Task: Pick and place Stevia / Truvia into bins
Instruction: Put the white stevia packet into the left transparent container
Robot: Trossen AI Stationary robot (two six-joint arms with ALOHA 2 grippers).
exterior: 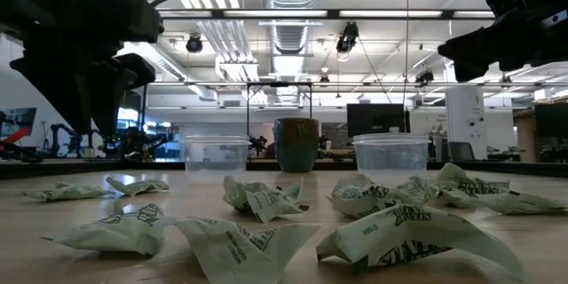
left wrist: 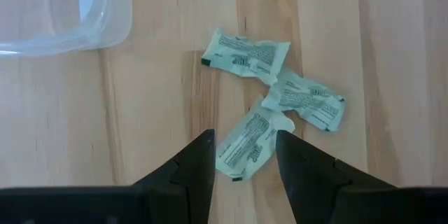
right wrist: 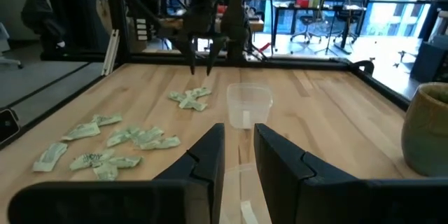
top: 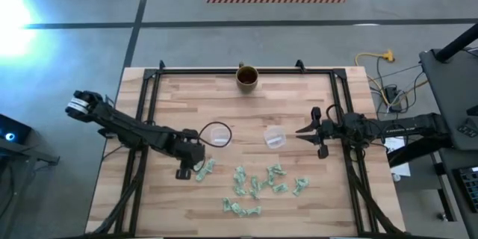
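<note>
Left hand (left wrist: 243, 155), released, hovers over three crumpled green-and-white paper sweetener packets (left wrist: 246, 54) beside a clear plastic cup (left wrist: 66, 10); right hand (right wrist: 238, 147) grasps nothing.

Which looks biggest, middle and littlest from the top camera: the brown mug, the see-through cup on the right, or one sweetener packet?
1. The clear cup and the brown mug look about alike in the high view, too close to rank.
2. A packet is plainly smallest.

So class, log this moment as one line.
left claw: open above packets | right claw: empty, waiting near cup | packets in cups: none visible
</note>
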